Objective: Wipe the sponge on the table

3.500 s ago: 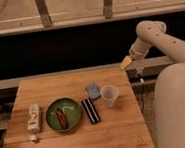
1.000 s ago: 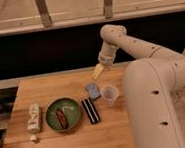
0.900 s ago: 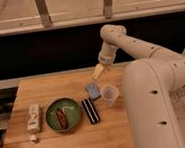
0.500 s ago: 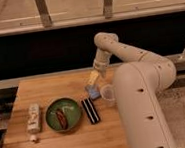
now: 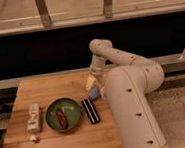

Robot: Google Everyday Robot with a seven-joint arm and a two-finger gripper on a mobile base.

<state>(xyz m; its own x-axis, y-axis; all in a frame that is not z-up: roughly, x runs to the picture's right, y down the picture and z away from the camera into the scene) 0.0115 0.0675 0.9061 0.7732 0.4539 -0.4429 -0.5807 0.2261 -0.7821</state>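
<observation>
The sponge [image 5: 94, 93] is a small light-blue pad lying on the wooden table [image 5: 42, 89], right of centre. Most of it shows; only its far-left part is covered, by the gripper. My gripper [image 5: 90, 83] has a pale yellow tip and hangs just above the sponge's far-left corner, very close to it. I cannot tell whether it touches the sponge.
A black ridged block [image 5: 90, 110] lies just in front of the sponge. Left of the block sits a green bowl [image 5: 63, 114] holding a reddish item. A white bottle [image 5: 33, 119] lies near the left edge. The arm's bulky white body [image 5: 132, 104] covers the table's right side.
The arm has swung left across the table and lowered, bringing the gripper from beyond the right edge to just over the sponge. Its body now hides the clear cup.
</observation>
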